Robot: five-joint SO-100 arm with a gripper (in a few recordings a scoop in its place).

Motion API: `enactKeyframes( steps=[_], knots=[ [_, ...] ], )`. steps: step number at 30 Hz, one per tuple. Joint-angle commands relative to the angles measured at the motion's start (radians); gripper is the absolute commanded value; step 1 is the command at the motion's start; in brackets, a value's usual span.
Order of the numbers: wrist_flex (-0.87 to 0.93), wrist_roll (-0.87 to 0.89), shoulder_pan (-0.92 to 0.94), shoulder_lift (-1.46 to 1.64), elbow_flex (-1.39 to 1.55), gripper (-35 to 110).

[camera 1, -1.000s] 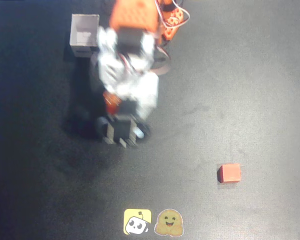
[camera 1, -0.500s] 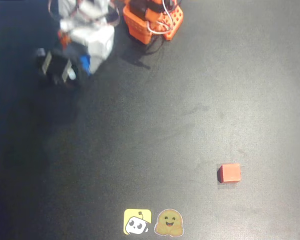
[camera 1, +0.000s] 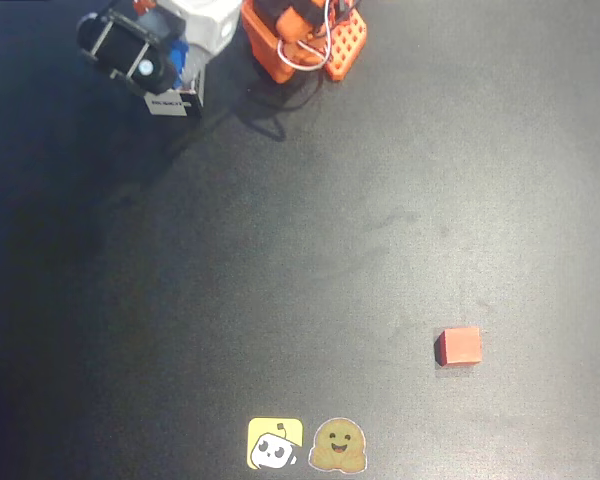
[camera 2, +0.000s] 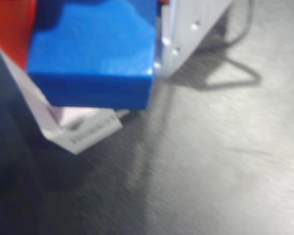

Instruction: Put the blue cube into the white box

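Note:
In the wrist view the blue cube (camera 2: 93,54) fills the upper left, and my gripper (camera 2: 95,24) is shut on it, with an orange finger (camera 2: 10,24) on its left and a white one (camera 2: 191,24) on its right. Just beneath the cube lies the white box (camera 2: 83,129), its printed label facing the camera. From overhead, the gripper (camera 1: 183,68) sits at the top left with a sliver of the blue cube (camera 1: 180,58) showing. It hangs over the white box (camera 1: 173,102), which the arm mostly hides.
A red-orange cube (camera 1: 459,346) lies at the lower right of the dark table. Two stickers (camera 1: 305,444) sit at the bottom edge. The orange arm base (camera 1: 305,40) with its wires stands at the top centre.
The arm swung from the table's centre up to the top left with the blue cube in it, and now covers the white box.

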Motion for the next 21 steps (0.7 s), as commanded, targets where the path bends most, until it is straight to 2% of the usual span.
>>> enactKeyframes(
  steps=[1, 13, 21],
  knots=[
    [-0.017, -0.025, 0.089, 0.018, 0.025, 0],
    [-0.195, -0.052, 0.362, 0.020, 0.242, 0],
    [-0.207, -0.041, 0.382, 0.051, 0.290, 0]
  ],
)
